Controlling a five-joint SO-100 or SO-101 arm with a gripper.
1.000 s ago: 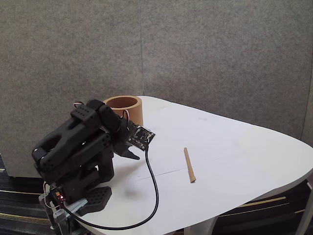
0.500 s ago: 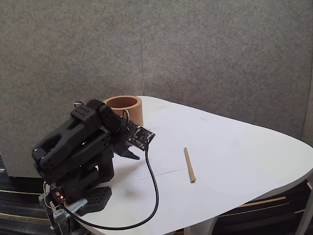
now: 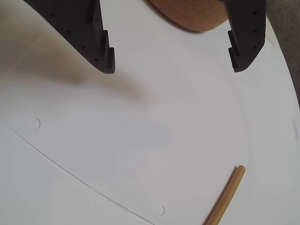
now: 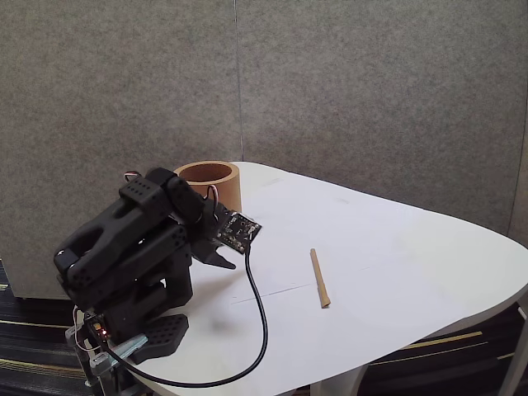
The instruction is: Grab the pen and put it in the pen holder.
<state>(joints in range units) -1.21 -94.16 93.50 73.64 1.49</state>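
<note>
I see my end effector (image 3: pixel 172 65) spread apart and empty above the surface (image 4: pixel 396 247), pen (image 4: pixel 319 278) lying apart, holder (image 4: pixel 208 183) beyond.

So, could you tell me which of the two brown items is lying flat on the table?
The pen, a thin stick lying flat; the pen holder stands upright.

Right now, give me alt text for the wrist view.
The open hand hovers over a white table, its two black fingers spread wide. The tan pen lies at lower right; the brown pen holder sits at the top edge.
</note>
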